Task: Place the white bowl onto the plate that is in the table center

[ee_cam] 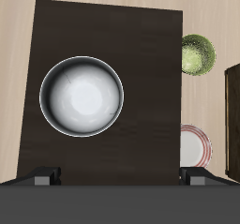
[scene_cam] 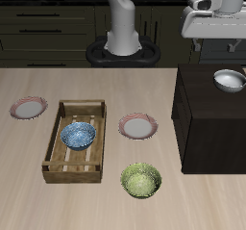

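While atop cabinet [scene_cam: 211, 118], white bowl [scene_cam: 229, 80], hand [scene_cam: 213, 34] seemingly above

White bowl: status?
Gripper open, above cabinet. White bowl on cabinet, ungrasped. Center plate bare. Nothing in the way.

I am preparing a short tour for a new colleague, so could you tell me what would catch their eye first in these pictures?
Probably the white bowl sitting alone on top of the dark cabinet, with the gripper poised high above it, clear of it. Next, the wooden tray holding a blue patterned bowl, with the plate at the table centre and a green bowl nearer the front edge.
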You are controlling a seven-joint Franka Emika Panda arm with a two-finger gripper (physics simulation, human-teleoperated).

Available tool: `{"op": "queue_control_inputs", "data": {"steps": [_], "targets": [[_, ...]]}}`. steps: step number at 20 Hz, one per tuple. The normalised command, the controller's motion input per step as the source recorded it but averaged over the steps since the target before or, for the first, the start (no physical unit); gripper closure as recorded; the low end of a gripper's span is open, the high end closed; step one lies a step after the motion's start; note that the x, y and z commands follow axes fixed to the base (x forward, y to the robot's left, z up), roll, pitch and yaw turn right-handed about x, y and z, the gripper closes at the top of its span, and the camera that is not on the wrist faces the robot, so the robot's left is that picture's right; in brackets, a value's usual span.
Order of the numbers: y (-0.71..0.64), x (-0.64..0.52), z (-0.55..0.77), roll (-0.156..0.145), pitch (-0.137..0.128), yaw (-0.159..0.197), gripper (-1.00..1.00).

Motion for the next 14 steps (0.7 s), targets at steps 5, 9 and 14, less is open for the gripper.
{"op": "queue_control_inputs", "data": {"steps": [5,9,14], "targets": [[0.11,0.10,0.06,-0.012,-0.022,-0.006,-1.00],[-0.03,0.24,0.06,-0.037,-0.003,-0.027,-1.00],[-0.01,0.16,-0.02,-0.026,-0.003,-0.007,-1.00]]}}
